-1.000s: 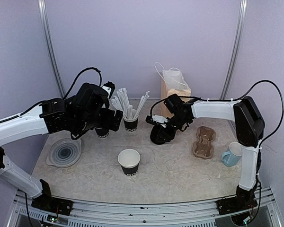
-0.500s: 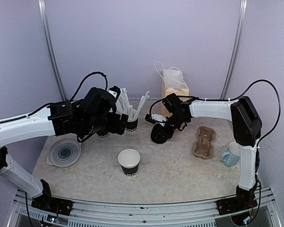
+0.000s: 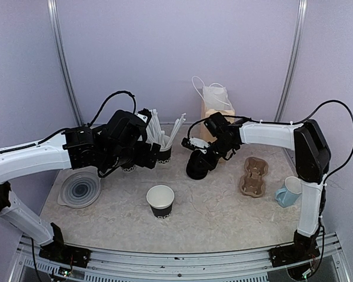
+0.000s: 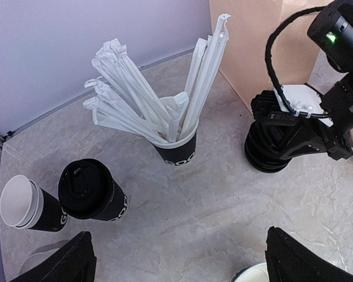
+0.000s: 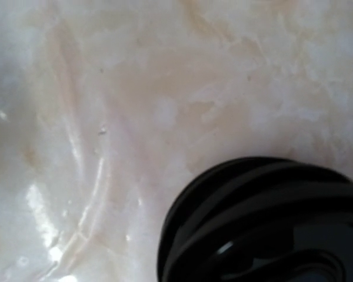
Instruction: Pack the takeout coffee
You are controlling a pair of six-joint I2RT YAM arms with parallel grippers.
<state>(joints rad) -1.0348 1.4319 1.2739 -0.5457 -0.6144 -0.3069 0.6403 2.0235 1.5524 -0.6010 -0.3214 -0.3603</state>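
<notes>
Though half-hidden overhead, takeout coffee (image 4: 87,191) clear from left wrist.

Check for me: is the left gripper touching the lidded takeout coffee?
Apart. The left wrist view shows the left gripper wide open, with a strip of bare tabletop between its fingers and the takeout coffee.

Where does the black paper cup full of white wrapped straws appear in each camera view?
Top external: the black paper cup of white wrapped straws stands at the back, near the centre.
Left wrist: mid-picture.
Right wrist: not in it.
Shared landmark: the black ribbed stack of round plastic lids, right of the cup in both; bottom right in the right wrist view.
</notes>
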